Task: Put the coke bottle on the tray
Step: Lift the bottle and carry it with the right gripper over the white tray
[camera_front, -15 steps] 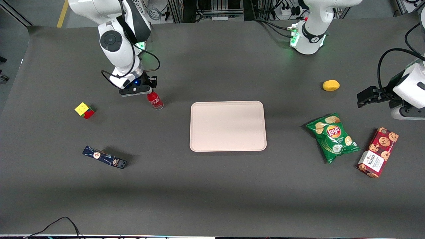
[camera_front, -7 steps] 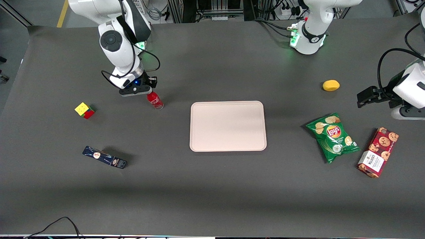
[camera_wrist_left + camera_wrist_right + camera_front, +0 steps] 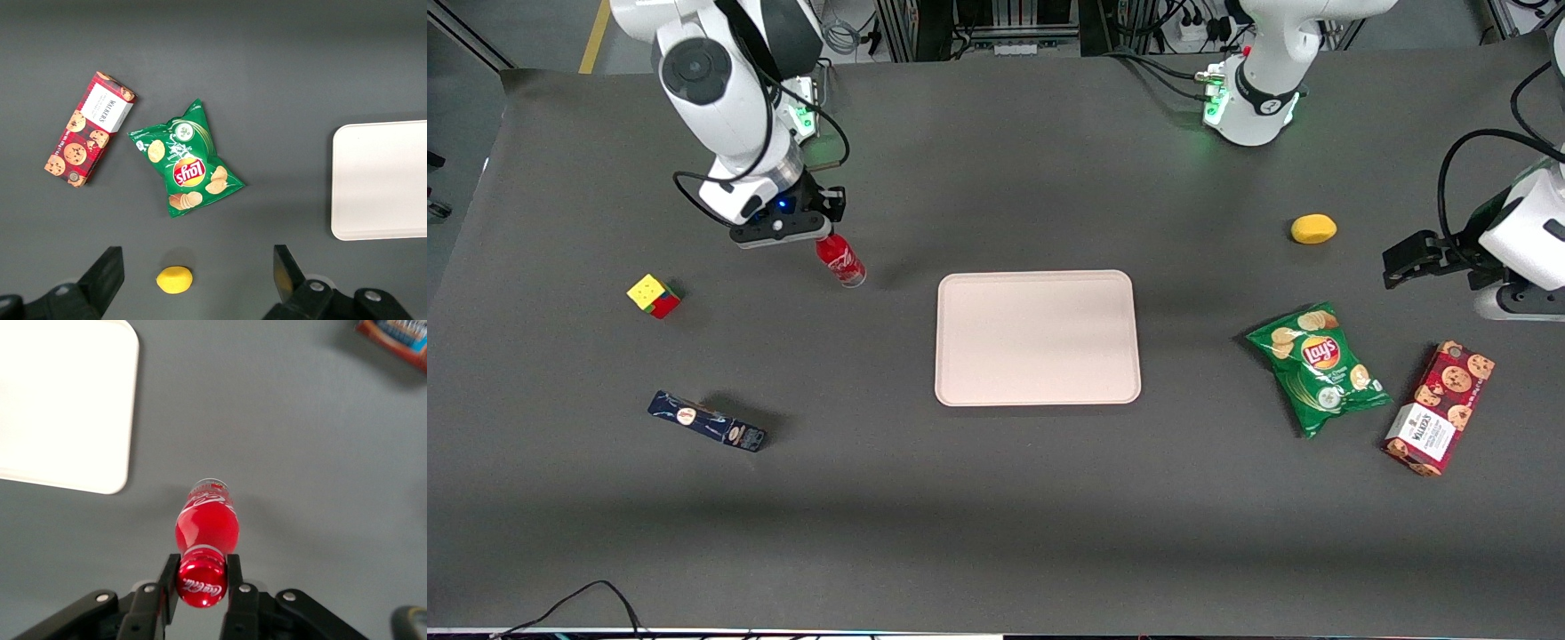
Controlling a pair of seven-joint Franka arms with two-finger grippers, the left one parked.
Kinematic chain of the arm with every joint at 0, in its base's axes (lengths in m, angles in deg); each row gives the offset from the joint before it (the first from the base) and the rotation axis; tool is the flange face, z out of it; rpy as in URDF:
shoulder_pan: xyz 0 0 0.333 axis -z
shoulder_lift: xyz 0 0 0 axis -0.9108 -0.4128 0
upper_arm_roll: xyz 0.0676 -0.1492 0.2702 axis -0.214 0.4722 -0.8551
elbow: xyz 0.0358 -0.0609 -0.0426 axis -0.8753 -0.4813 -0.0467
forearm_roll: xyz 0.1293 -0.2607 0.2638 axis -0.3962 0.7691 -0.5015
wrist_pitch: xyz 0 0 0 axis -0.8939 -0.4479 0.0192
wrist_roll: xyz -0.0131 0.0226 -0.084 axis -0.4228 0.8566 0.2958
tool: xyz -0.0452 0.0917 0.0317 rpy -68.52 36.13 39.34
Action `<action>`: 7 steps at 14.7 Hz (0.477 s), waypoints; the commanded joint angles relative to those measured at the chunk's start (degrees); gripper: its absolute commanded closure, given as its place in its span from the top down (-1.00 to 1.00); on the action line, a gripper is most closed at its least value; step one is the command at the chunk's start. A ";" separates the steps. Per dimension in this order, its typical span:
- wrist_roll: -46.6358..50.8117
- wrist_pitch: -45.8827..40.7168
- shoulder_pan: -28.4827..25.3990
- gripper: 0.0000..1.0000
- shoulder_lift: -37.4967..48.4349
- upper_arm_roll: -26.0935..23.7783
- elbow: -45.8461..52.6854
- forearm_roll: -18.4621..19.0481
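Note:
My right gripper (image 3: 826,238) is shut on the red cap of the coke bottle (image 3: 841,262), a slim red bottle with white script. The bottle hangs upright below the fingers, its base well above the dark table. In the right wrist view the two fingers (image 3: 168,581) clamp the cap (image 3: 201,583) and the bottle body (image 3: 207,523) points away from the camera. The pale pinkish-beige tray (image 3: 1037,338) lies flat at the table's middle, nearer the parked arm's end than the bottle; its rounded corner shows in the right wrist view (image 3: 60,407).
A colour cube (image 3: 654,295) and a dark blue box (image 3: 707,421) lie toward the working arm's end. A lemon (image 3: 1313,228), a green chips bag (image 3: 1318,367) and a red cookie box (image 3: 1440,408) lie toward the parked arm's end.
The right arm has risen, lifting the gripper and the coke bottle off the table. The bottle now hangs upright. The tray and other items have not moved.

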State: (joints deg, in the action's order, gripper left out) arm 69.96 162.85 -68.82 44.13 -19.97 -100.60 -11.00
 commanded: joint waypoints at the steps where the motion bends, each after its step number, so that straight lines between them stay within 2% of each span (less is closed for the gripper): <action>1: 1.09 -7.49 0.65 -1.00 -4.10 0.26 12.49 -1.02; 5: 5.82 -17.78 0.21 -1.00 -14.29 0.44 30.95 -0.32; 7: 9.16 -19.03 -0.14 -1.00 -17.46 -0.43 36.06 1.08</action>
State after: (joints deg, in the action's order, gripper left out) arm 73.68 148.17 -68.28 34.69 -19.55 -76.03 -11.04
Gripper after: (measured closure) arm 0.678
